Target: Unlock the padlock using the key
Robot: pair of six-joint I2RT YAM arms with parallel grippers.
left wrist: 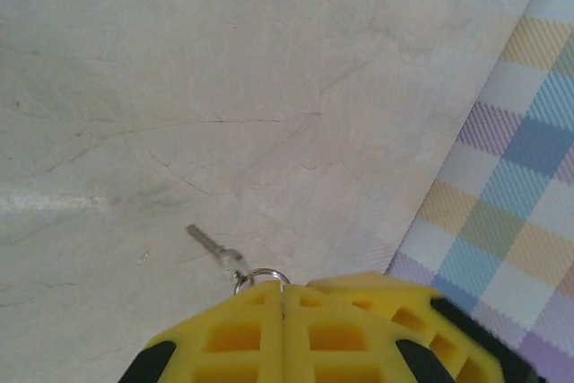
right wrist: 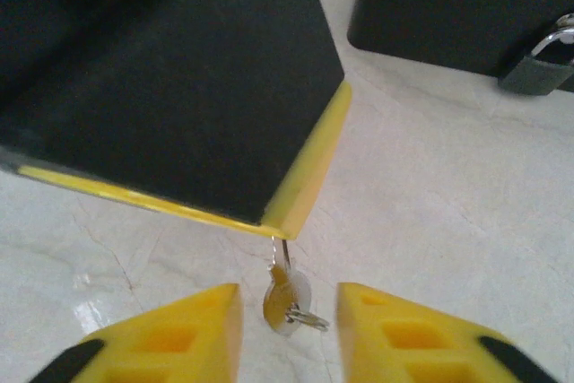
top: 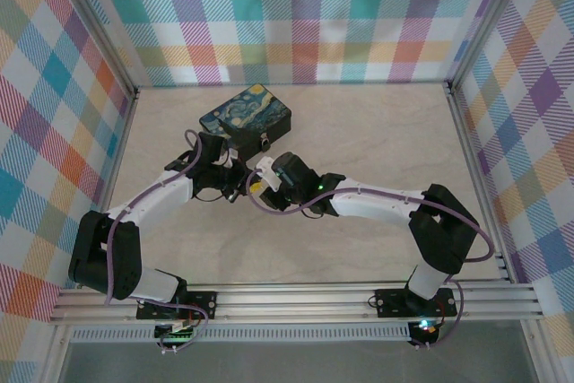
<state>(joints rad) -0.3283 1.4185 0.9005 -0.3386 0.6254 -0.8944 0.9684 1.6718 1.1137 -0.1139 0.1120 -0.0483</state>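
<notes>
My left pincer (left wrist: pixel 283 300) is clamped on the tiny key (left wrist: pixel 209 245) – light, probably slippery – right pincer (right wrist: pixel 289 311) is wide, I'd grab the flat head.

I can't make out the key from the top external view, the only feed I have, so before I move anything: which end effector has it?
Observer: The left end effector is shut on the key ring, and the key sticks out past its fingertips.
Operator: And the right one?
Observer: The right end effector is open, with one finger on either side of the dangling key and a gap on both sides.
Operator: How does the padlock sit?
Observer: The padlock sits against the dark side wall of the box, silver shackle uppermost and well clear of the key.
</notes>
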